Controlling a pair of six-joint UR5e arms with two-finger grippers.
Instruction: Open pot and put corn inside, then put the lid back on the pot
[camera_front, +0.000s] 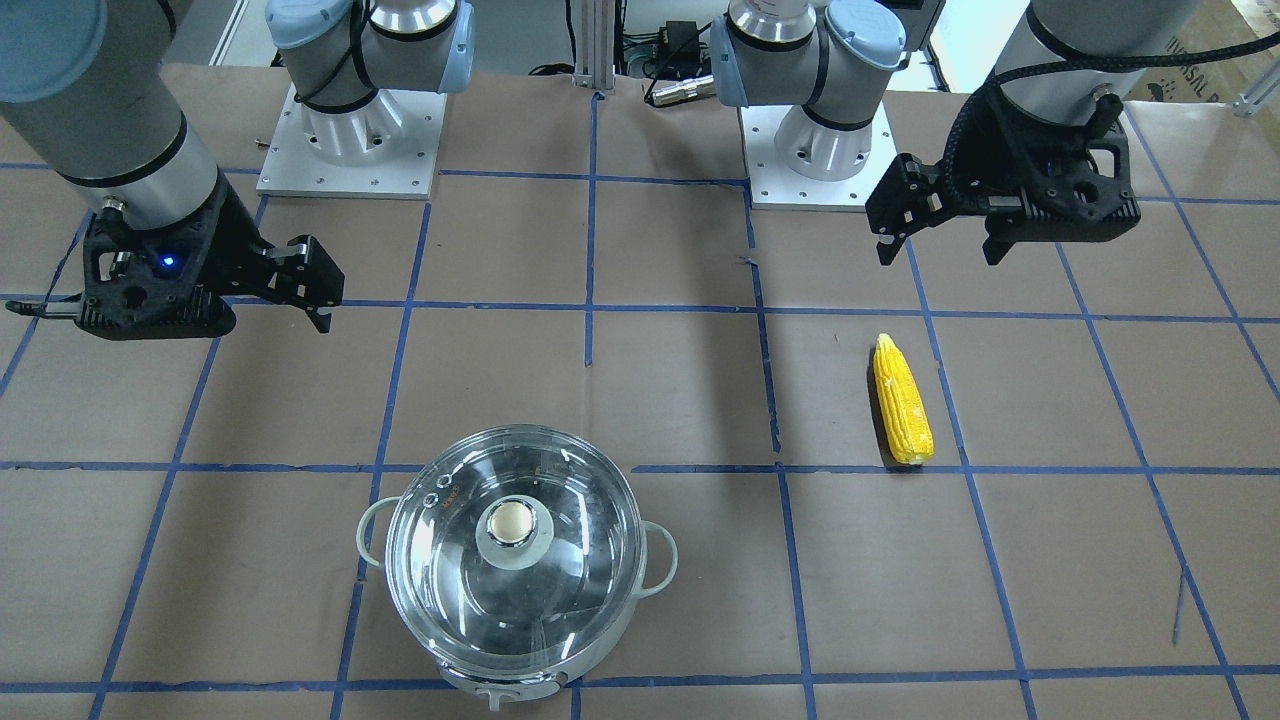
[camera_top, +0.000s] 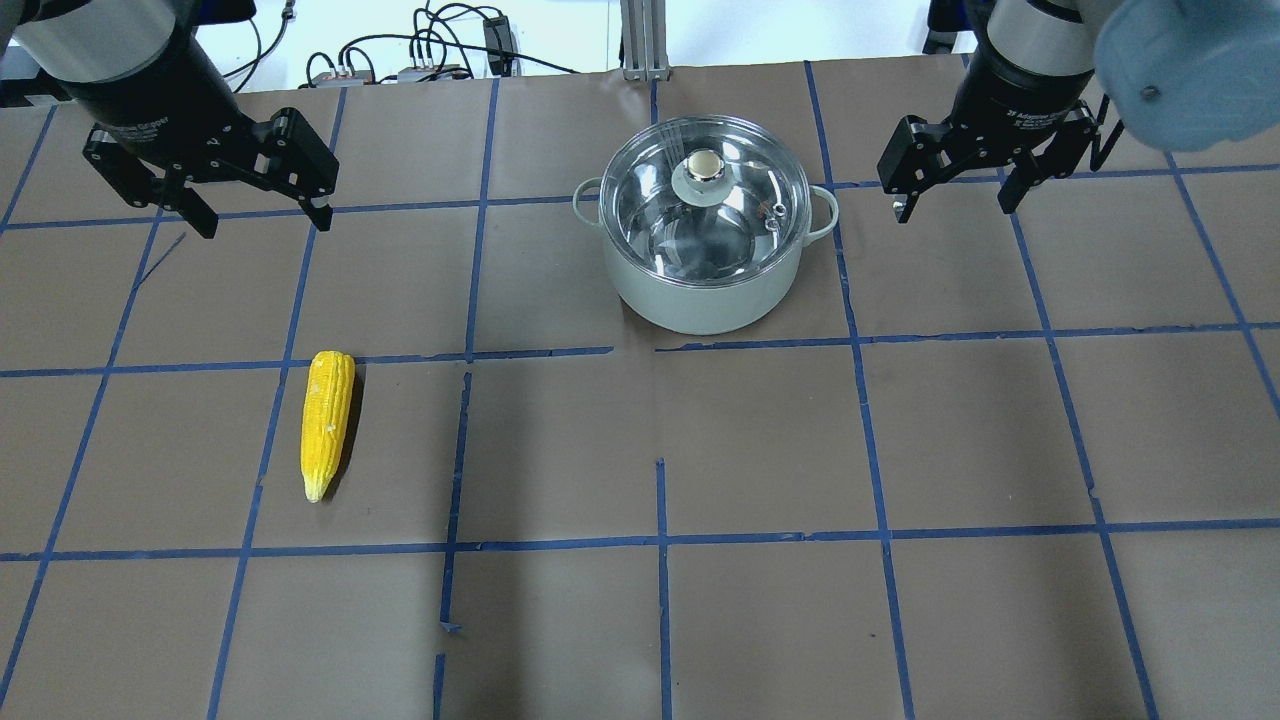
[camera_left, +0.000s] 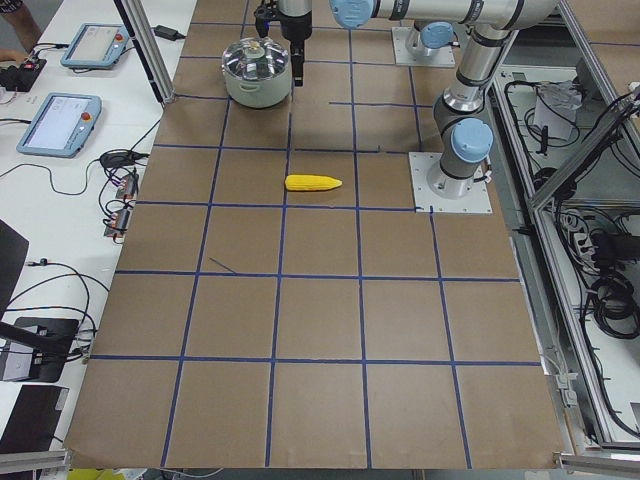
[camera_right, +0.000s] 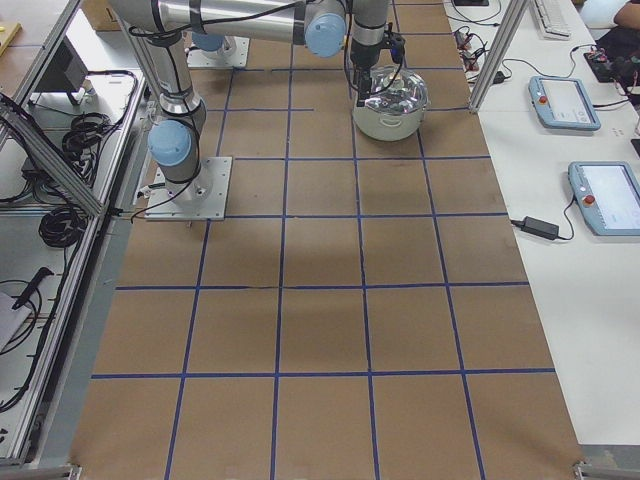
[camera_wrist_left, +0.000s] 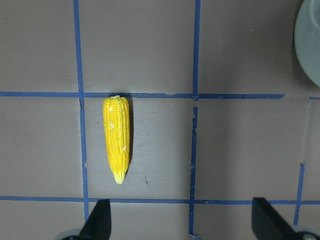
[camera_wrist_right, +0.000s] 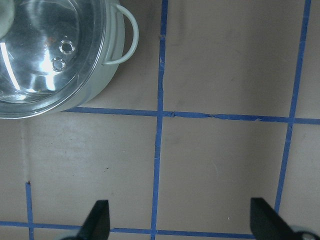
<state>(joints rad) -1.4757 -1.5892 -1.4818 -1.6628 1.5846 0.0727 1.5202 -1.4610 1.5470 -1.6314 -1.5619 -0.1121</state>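
We see our left gripper (camera_top: 263, 225) hovering over the brown table (camera_top: 760, 450), fingers spread wide and empty. The yellow corn (camera_top: 328, 422) lies flat near it, its tip toward the robot. Our right gripper (camera_top: 952, 208), also spread wide, hangs just beside the steel pot (camera_top: 705, 295). The pot stands well apart from the corn, its glass lid (camera_top: 706, 205) seated on top.

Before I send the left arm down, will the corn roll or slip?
The corn lies on its side, round-bodied, so a sideways nudge would probably roll it, curving toward its tapered tip. It looks stiff and glossy, so it may slip.
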